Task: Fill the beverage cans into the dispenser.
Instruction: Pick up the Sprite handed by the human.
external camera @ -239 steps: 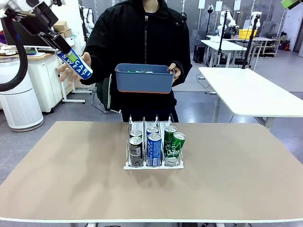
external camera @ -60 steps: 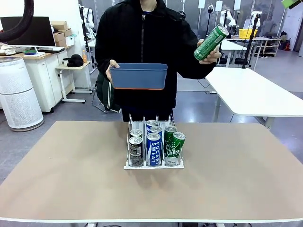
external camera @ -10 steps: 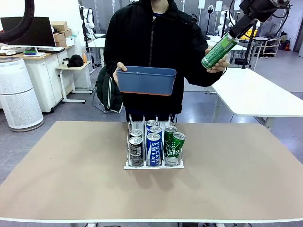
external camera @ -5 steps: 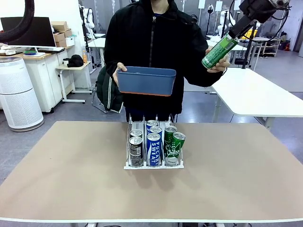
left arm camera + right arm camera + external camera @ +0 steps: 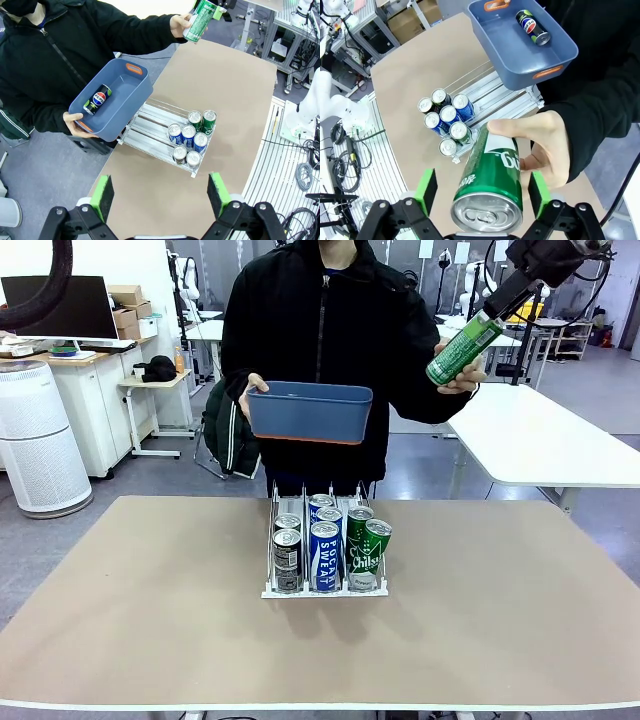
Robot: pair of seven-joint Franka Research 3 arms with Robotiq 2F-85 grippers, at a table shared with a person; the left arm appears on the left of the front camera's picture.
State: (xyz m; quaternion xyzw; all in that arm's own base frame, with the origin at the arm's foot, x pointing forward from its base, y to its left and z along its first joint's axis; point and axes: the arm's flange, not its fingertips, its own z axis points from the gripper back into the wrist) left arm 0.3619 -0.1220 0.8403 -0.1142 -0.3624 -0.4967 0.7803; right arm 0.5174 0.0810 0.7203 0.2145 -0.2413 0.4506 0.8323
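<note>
Newly arrived, right hand [image 5: 482, 193] straddles the person's raised green can [image 5: 462, 348].

The left hand [image 5: 160, 196] and right hand [image 5: 482, 192] are black and two-fingered, with green pads [image 5: 104, 197] and what look like small screws. The person's jacket [image 5: 320, 350] is black, zipped and long-sleeved.

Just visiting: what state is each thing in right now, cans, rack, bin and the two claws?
Green can: tilted in the air, held by the person's hand.
Right gripper: open, pads either side of that can.
Left gripper: open, empty, high above the table.
Dispenser: on the table, partly filled, seven cans upright.
Blue bin: held up by the person, one Pepsi can lying inside.
</note>
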